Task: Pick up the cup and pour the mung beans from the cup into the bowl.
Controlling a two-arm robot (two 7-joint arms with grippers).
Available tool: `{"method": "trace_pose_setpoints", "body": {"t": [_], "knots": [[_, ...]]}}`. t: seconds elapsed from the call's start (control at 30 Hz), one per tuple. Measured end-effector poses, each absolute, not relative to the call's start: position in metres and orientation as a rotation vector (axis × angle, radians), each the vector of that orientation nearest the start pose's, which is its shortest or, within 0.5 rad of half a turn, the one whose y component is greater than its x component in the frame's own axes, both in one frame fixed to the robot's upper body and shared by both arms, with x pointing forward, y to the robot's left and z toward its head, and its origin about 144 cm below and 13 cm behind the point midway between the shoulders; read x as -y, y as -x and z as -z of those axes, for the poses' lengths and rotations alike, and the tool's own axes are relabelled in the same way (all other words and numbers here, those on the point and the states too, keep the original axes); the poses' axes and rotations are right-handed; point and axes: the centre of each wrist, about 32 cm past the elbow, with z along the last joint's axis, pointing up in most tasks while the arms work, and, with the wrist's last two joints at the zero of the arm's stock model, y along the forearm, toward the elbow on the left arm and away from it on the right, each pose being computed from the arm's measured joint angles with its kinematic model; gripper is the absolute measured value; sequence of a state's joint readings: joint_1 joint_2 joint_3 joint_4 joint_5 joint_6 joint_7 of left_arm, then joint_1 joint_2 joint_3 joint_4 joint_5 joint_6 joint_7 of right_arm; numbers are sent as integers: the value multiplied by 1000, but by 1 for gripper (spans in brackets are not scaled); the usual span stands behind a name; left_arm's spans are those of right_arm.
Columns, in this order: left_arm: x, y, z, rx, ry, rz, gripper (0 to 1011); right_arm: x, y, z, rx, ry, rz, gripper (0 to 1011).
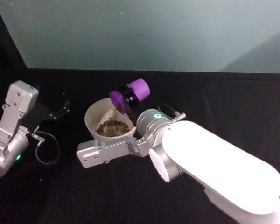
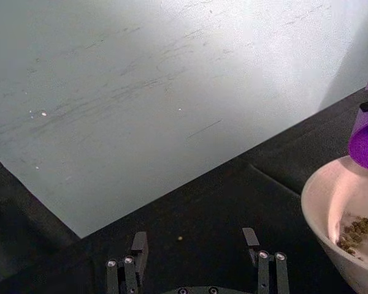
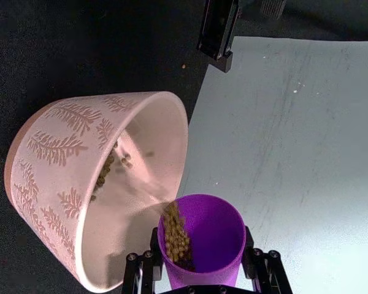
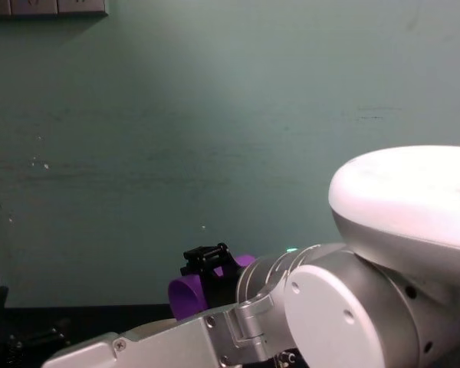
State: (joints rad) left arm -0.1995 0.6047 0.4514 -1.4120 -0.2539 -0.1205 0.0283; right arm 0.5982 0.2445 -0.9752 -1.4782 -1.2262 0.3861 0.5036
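Note:
The purple cup [image 1: 130, 94] is tipped on its side over the far rim of the cream bowl [image 1: 92, 114], mouth down toward the bowl. My right gripper [image 1: 129, 94] is shut on the cup. In the right wrist view mung beans [image 3: 175, 237] slide along the cup [image 3: 213, 229] lip toward the bowl [image 3: 67, 159], and a small heap of beans [image 1: 110, 126] lies in the bowl's bottom. The chest view shows the cup [image 4: 185, 295] with black fingers [image 4: 207, 261] around it. My left gripper [image 2: 196, 254] hangs open to the bowl's left, holding nothing; the bowl [image 2: 322, 196] and cup [image 2: 363, 138] show at its view's edge.
The table is covered in black cloth [image 1: 224, 98], with a pale green wall [image 1: 144, 32] right behind it. My right arm's white links [image 1: 214, 168] cross the near right of the table. A loose cable [image 1: 46, 149] loops beside my left arm [image 1: 14, 121].

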Motion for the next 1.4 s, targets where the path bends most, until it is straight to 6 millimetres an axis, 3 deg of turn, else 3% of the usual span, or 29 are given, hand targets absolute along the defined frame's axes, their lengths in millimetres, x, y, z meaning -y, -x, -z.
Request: {"method": "trace_pose_setpoints", "body": {"t": [1.07, 1.4], "knots": [[-310, -489, -1140, 285, -304, -1248, 1000, 43, -495, -1226, 1475, 1216, 551, 724], [-310, -489, -1140, 285, -304, -1248, 1000, 29, -482, -1213, 1753, 1362, 523, 724]]}}
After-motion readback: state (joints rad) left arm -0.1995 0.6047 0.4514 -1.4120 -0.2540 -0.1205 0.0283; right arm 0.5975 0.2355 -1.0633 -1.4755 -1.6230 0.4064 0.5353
